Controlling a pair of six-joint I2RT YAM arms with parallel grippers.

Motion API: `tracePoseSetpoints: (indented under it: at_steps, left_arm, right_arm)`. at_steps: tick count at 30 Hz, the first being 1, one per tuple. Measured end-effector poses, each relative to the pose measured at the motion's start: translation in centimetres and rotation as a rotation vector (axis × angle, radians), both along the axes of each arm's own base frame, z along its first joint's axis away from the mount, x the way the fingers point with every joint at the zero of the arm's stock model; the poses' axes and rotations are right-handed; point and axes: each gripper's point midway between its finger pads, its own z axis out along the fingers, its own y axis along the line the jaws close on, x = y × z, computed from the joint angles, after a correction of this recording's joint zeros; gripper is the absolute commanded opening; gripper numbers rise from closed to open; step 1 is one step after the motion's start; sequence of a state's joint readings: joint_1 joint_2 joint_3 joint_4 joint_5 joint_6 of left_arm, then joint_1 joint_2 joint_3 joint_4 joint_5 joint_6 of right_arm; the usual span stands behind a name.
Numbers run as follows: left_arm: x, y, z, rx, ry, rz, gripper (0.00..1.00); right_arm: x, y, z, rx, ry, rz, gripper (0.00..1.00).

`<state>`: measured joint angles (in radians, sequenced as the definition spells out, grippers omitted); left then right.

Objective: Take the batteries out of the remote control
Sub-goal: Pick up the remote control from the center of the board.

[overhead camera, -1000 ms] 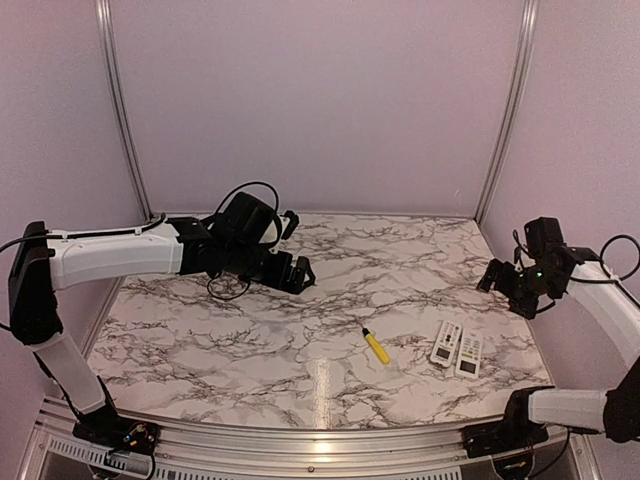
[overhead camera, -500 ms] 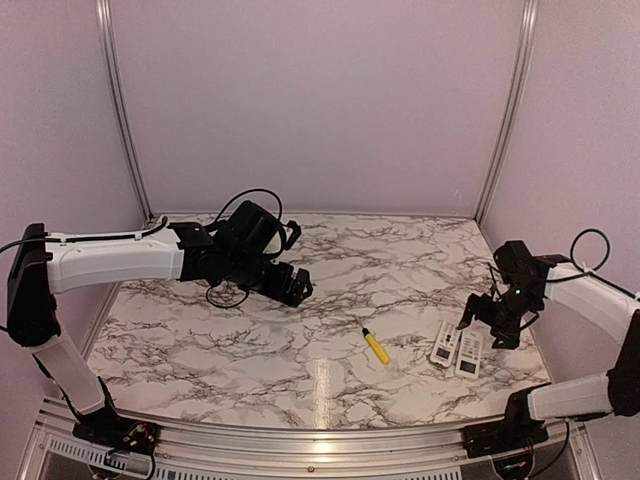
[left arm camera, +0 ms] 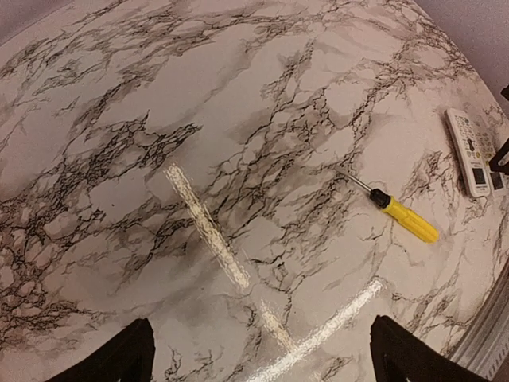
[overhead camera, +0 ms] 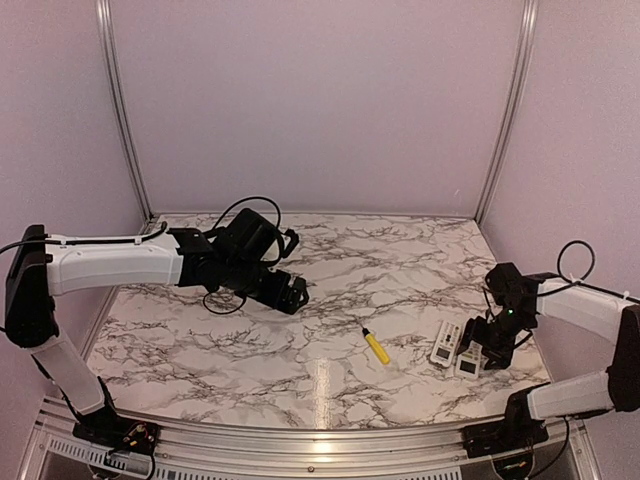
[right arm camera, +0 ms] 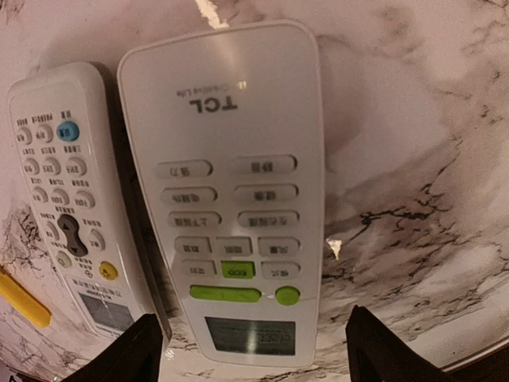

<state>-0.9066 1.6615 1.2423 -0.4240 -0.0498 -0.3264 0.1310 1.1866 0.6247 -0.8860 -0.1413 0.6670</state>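
The right claw (right arm camera: 253, 344) is being held released, its fingers spread to either side of the display end of the larger white remote (right arm camera: 231, 159), with nothing gripped. No batteries are being shown in any view. They are judged to be sitting inside, behind a cover on the hidden underside, since the remote is lying buttons-up directly beneath the claw. Which of the two remotes is carrying them cannot be told. Just outside one finger, the smaller remote (right arm camera: 64, 199) is lying almost against the larger one, so a closing finger could be wedged into that narrow gap and both bodies nudged or pinched together. The smooth casing could also be squeezed out from between the pads onto the glossy marble table (right arm camera: 413, 159). Farther out on that same side, the yellow-handled screwdriver (right arm camera: 24, 301) could be knocked by a remote being swept sideways. Well apart from all this, the left claw (left arm camera: 266, 354) is hovering released and empty, too distant to be steadying anything.
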Motion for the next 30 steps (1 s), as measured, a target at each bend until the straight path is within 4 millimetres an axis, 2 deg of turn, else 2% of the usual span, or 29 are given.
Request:
tracePoseSetpoints:
  at_steps: [8,15,22,30]
  left_arm:
    - [-0.7,0.3,0.4,-0.010,-0.003,-0.003,0.98]
    - [-1.8,1.4,0.0,-0.006,0.011,0.006,0.98]
    - [-1.8,1.4,0.0,-0.004,0.006,0.009,0.98]
    - [-0.8,0.1,1.9,-0.030,-0.033,-0.010,0.98]
  right_arm:
    - [0.3,-0.3,-1.7,-0.029,0.040,0.010,0.74]
    - [0.5,-0.7,-2.0,-0.059,0.067,0.016,0.67]
    - [0.4,-1.0,-2.2,-0.078,0.105,0.028,0.63]
    - [0.6,-0.8,-2.1,-0.077,0.098,0.036,0.78]
